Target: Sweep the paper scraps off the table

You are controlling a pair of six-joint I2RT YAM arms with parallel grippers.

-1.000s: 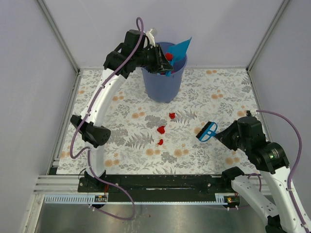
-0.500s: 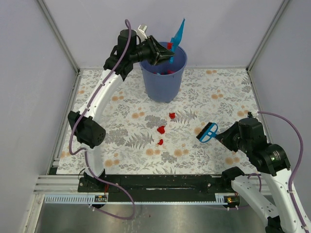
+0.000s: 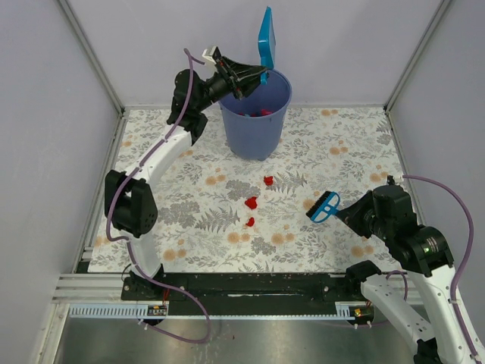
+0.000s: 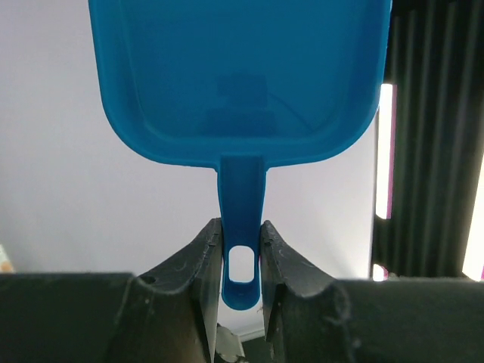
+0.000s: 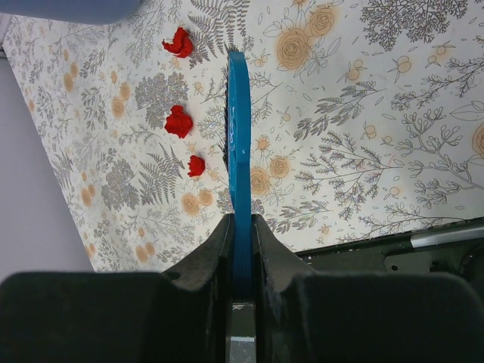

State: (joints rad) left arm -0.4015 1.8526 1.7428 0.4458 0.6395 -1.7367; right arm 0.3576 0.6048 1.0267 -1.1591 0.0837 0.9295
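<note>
Tip-out stage, by the look of things. Got a bright blue plastic dustpan [image 3: 265,36] stood almost upright just above the rim of the round blue plastic bucket [image 3: 256,129], handle end down. Left fingers [image 4: 200,265] pinching the flat handle from both sides, right by the hanging hole. Makes sense as a grip: keeps the pan from twisting while tilted over the bucket. Looks empty in the wrist view, and a few red bits [image 3: 261,113] showing down inside the bucket, so probably one load already dumped.

Not done though. Three tiny crumpled red paper scraps [image 3: 251,202] left on the white leaf-and-flower print desk [image 3: 341,152], strung in a loose line in front of the bucket, the closest one near its base, the other two further toward the near edge.

Over to the front-right of the bucket, right fingers [image 5: 212,249] pressed tight on the handle of a small blue plastic brush [image 3: 323,206]. Held edge-on with the bristle end pointing at the scraps, near them but not touching. Seemingly hovering off the desk, though hard to be sure. Parked there presumably to stay clear of the bucket while the pan empties, and to be lined up for the next push.

Next up, at a guess: pan down on the far side of the scraps from the brush, lip flat on the desk, then one short sweep across. Main risk being light paper skipping under the lip.
</note>
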